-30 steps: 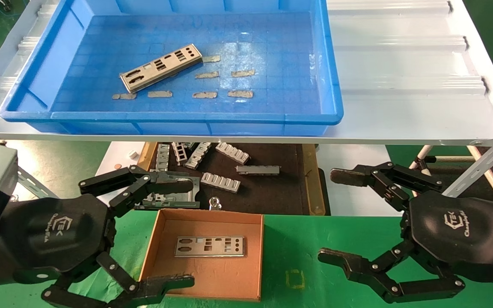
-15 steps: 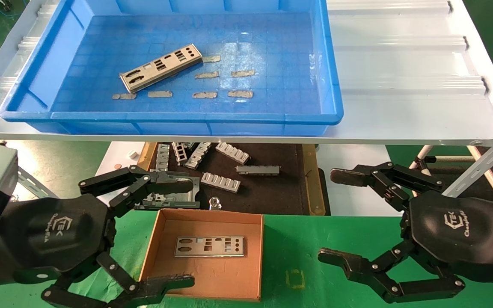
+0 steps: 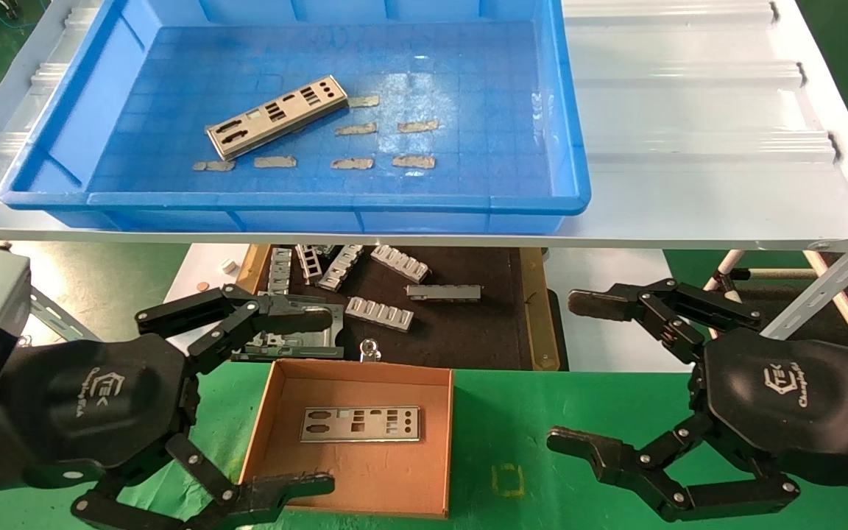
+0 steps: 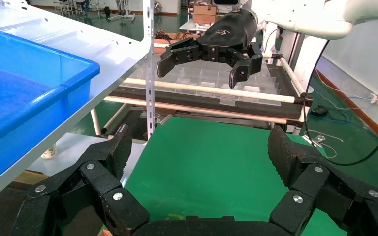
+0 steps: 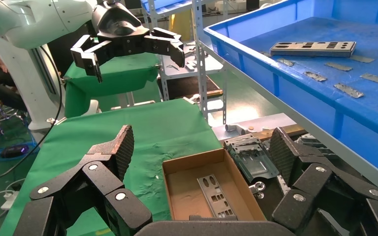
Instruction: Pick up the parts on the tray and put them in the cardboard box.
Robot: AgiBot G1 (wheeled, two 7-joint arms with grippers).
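Well apart from the left gripper [image 3: 306,401], a part [image 3: 277,116] lies in the tray [image 3: 85,118].

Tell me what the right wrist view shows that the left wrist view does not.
Only the right wrist view shows the cardboard box holding one part, another part in the tray, and the open left gripper. Only the left wrist view shows the open right gripper. Both show the tray's blue wall and the green cloth.

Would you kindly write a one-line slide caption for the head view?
Both grippers, left and right, open beside the cardboard box holding one plate; another plate waits in the blue tray.
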